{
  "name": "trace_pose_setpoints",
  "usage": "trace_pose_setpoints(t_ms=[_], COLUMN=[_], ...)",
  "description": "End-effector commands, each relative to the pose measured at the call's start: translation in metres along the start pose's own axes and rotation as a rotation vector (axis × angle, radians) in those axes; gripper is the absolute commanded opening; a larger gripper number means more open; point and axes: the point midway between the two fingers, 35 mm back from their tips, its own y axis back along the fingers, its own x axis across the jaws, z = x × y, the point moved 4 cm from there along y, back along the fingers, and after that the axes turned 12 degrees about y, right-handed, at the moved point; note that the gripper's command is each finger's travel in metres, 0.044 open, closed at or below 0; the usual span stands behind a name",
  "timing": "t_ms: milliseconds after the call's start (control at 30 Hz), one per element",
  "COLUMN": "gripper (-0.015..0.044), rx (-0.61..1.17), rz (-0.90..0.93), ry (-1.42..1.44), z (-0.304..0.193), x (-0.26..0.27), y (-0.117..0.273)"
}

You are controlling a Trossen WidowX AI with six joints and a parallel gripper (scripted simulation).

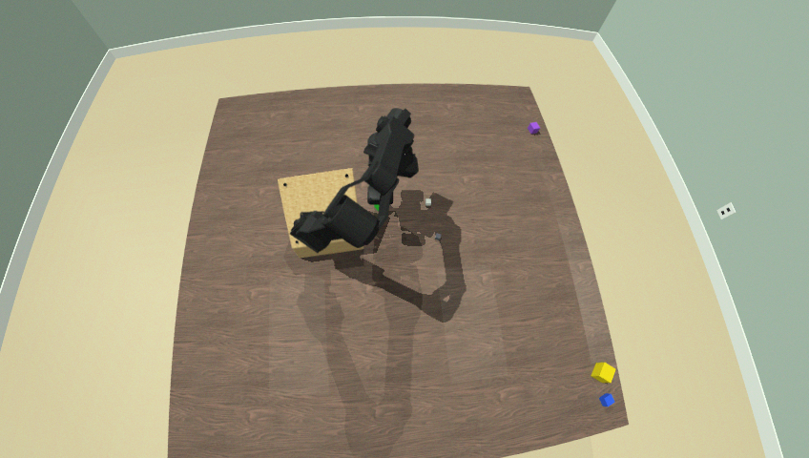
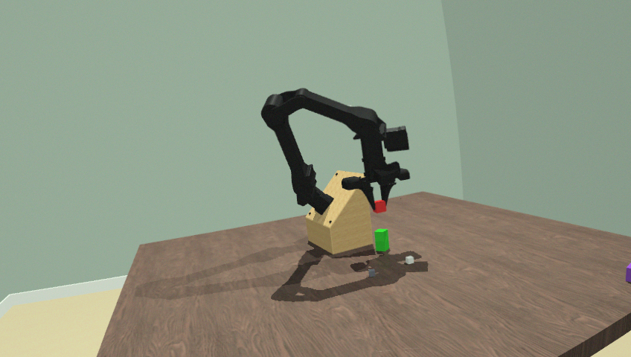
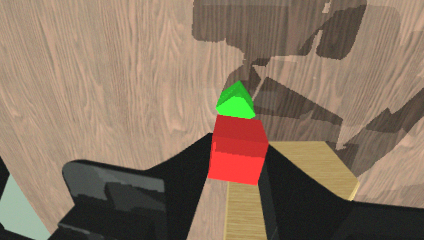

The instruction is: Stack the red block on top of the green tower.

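Observation:
The red block (image 2: 379, 206) (image 3: 237, 155) is held between the fingertips of my gripper (image 2: 380, 204) (image 3: 235, 142), which is shut on it. The green tower (image 2: 381, 239) (image 3: 236, 106) (image 1: 377, 207) stands upright on the table beside the wooden base. In the exterior view the red block hangs above the tower with a visible gap between them. In the wrist view the tower shows just beyond the block, and the block may hide part of it. In the top view the arm hides the red block and most of the tower.
The wooden base (image 1: 315, 193) (image 2: 354, 225) stands close beside the tower. A small white cube (image 1: 427, 201) (image 2: 409, 259) and a small grey cube (image 1: 437, 237) (image 2: 371, 272) lie nearby. A purple cube (image 1: 533, 128), a yellow cube (image 1: 602, 372) and a blue cube (image 1: 607, 400) lie near the table's edge.

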Motion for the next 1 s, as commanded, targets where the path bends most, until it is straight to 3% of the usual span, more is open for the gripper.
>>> trace_pose_setpoints(t_ms=[0,533,967], gripper=[0.0000,0.0000,0.0000], rx=[0.010,0.010,0.010], rz=[-0.014,-0.015,-0.015], ry=[0.009,0.009,0.009], z=[-0.003,-0.001,-0.001], x=[0.001,0.000,0.000], y=[-0.019,-0.056,-0.057])
